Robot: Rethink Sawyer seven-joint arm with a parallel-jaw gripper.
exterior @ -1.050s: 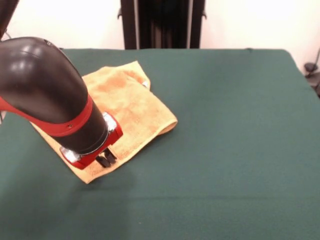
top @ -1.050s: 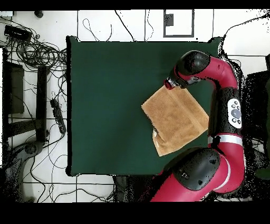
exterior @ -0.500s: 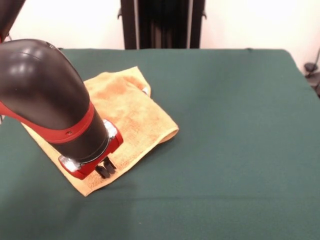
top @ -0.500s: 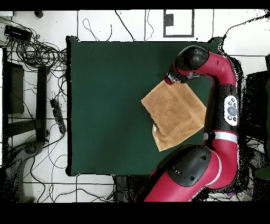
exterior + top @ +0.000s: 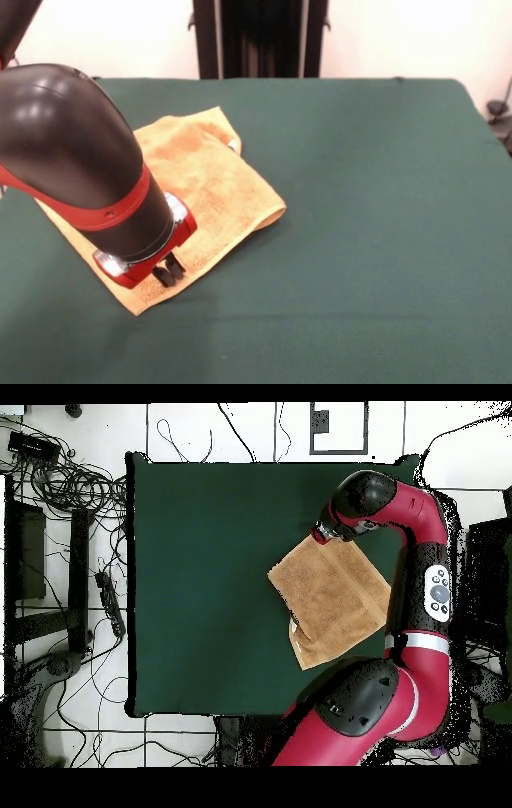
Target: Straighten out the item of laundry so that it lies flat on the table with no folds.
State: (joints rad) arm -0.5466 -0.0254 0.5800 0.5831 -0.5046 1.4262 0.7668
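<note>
The green worktop (image 5: 384, 200) carries the orange-tan towel (image 5: 208, 176) near one side, still doubled over with a rolled fold along one edge, so flattening remains. The end effector (image 5: 169, 270) pinches the towel's corner, fingers pressed together.

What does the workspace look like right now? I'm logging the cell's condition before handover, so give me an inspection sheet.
Surface: table covered in dark green cloth, nothing on it but the towel.
Job's things: orange-tan towel lies at an angle on the table; one corner near the small white tag is folded over, so it is not yet flat.
Clutter: nothing seen on the table.
Gripper: gripper is low over the towel's corner nearest the front camera, fingers close together; contact cannot be confirmed.
Cables: tangled cables on the floor beside the table in the overhead view.
Surroundings: tiled floor, dark upright stand behind the table.
</note>
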